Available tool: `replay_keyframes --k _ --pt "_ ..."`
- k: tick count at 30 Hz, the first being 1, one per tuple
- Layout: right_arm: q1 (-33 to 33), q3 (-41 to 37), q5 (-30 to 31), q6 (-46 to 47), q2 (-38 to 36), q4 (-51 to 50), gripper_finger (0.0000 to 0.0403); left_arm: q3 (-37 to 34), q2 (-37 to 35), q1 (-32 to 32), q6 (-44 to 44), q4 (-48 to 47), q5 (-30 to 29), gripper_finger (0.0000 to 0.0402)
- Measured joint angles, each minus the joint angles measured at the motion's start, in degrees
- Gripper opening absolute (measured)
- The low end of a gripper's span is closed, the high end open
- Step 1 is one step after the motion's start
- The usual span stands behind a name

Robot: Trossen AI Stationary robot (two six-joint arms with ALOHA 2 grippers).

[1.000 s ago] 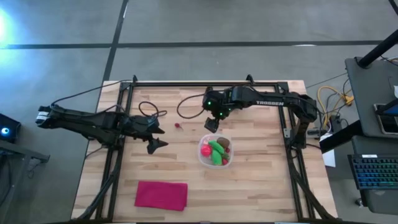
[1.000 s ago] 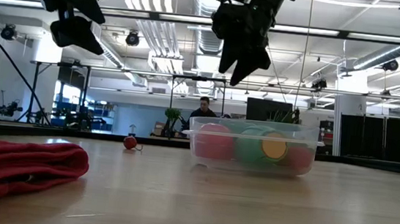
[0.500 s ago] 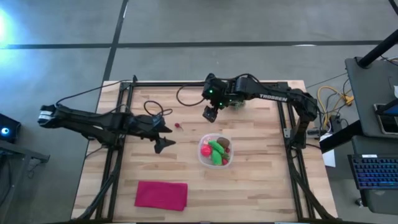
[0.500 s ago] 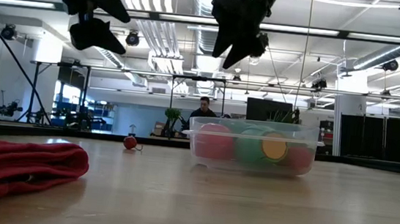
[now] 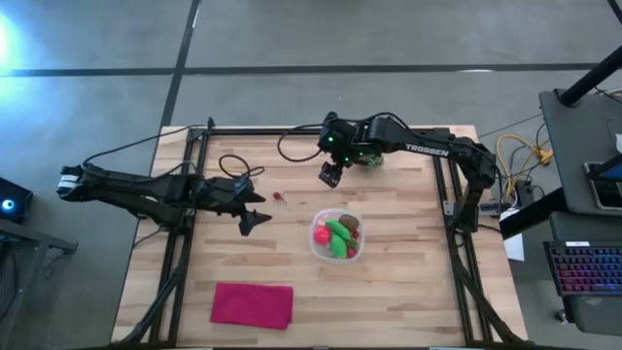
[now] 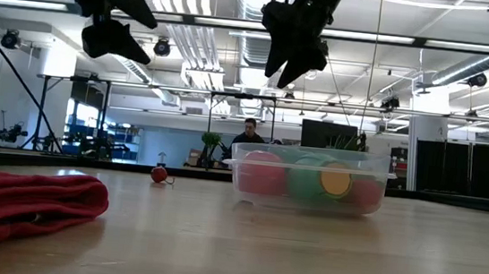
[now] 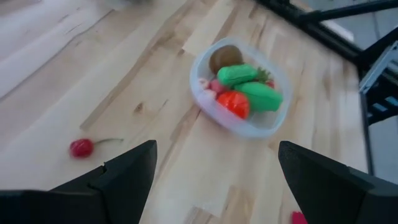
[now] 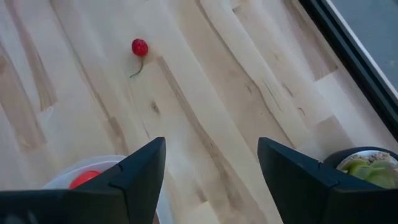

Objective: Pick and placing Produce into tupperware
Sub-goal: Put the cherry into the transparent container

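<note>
Risk centres on the small red piece (image 5: 278, 196), the only produce outside the tupperware (image 5: 336, 236). High view: the piece lies on bare wood on the left-arm side of the tupperware, well apart from it. The left gripper (image 5: 255, 208) hangs just beside the piece, on the side away from the tupperware; the right gripper (image 5: 330, 175) hangs beyond the tupperware's far rim. Both arms near one small target invites a collision if both descend. The table edge is well apart from the tupperware on all sides; the magenta cloth (image 5: 252, 304) lies toward the near edge, clear of the route.

Low view: the red piece (image 6: 160, 175) rests on the table beyond and beside the tupperware (image 6: 309, 178); both grippers hang high above it. A round piece may roll if a finger nudges it.

Left wrist view: the left fingers (image 7: 127, 173) stand wide apart, holding nothing. The tupperware (image 7: 231, 120) holds green, red and brown pieces; the stemmed red piece (image 7: 81, 147) sits apart from it.

Right wrist view: the right fingers (image 8: 142, 169) stand wide apart, empty; the red piece (image 8: 139, 47) lies well beyond the tupperware rim (image 8: 81, 174)
</note>
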Motion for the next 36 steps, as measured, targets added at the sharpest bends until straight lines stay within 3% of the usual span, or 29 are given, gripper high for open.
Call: replay_keyframes --k 4,8,14,21,26,29,32,36 --pt "-0.4 0.0 0.0 0.0 0.0 0.0 0.0244 1.4 -1.2 1.2 0.7 -7.0 0.3 0.0322" --pt "-0.6 0.0 0.0 -0.1 0.0 -1.2 0.0245 3.0 -2.5 2.1 7.2 -11.5 1.1 0.0322" --pt "-0.6 -0.1 -0.1 -2.2 -0.1 -6.0 0.0242 3.7 -1.2 3.4 26.7 -11.5 1.3 0.0322" --pt "-0.3 -0.1 0.2 0.4 -3.8 -9.6 0.024 3.2 8.3 8.3 42.4 -11.9 3.4 0.0322" --pt "0.8 -0.1 9.5 2.3 -9.6 -10.9 0.024 3.5 18.2 14.7 45.5 -12.0 3.6 0.0322" --pt "0.9 -0.1 12.9 4.8 -13.4 -12.1 0.0239 5.2 22.7 18.6 46.5 -13.0 7.1 0.0322" --pt "0.9 -0.1 15.1 7.8 -16.1 -13.0 0.024 7.3 24.5 21.0 47.2 -13.1 9.6 0.0322" --pt "0.9 -0.1 17.5 9.5 -18.6 -14.4 0.0239 10.4 24.9 22.4 55.2 -13.0 9.8 0.0322"
